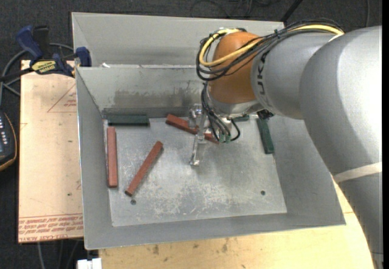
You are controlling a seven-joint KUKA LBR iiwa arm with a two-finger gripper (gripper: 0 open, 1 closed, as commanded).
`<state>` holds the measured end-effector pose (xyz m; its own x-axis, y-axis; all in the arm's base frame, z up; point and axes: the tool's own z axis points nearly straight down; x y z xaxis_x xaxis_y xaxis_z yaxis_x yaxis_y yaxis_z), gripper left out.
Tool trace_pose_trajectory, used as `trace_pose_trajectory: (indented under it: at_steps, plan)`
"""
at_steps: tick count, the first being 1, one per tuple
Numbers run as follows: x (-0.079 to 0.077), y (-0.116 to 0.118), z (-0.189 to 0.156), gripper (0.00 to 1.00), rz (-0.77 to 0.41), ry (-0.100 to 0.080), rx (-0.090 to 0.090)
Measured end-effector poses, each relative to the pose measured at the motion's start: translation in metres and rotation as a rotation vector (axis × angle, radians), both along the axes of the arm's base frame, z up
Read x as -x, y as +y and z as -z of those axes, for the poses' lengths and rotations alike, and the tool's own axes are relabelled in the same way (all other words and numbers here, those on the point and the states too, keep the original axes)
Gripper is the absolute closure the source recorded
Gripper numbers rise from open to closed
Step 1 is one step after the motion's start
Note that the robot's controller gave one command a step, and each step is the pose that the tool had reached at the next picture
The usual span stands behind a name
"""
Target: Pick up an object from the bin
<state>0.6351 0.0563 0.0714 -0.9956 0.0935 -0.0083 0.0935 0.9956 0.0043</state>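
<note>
Sticks [144,168] are reddish-brown, bars [128,119] dark green, bin [200,198] grey.

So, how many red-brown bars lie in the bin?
3. The left bar lies lengthwise at far left; the slanting bar is beside it, toward the middle; the back bar lies partly under the gripper. The arm may hide more.

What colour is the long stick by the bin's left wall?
The stick is reddish brown, in the camera view.

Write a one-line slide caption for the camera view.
Gripper low in the bin, beside a red-brown bar; two more red-brown bars and two dark green bars lie apart.
</note>
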Motion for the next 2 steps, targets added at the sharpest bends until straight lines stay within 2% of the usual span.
trace_pose_trajectory:
  at_steps: [1,2]
  plan:
    - [-0.0219,-0.0715,0.0009,0.0,0.033,0.01,0.004]
    - [-0.0225,-0.0676,0.0007,1.0,0.027,0.005,0.003]
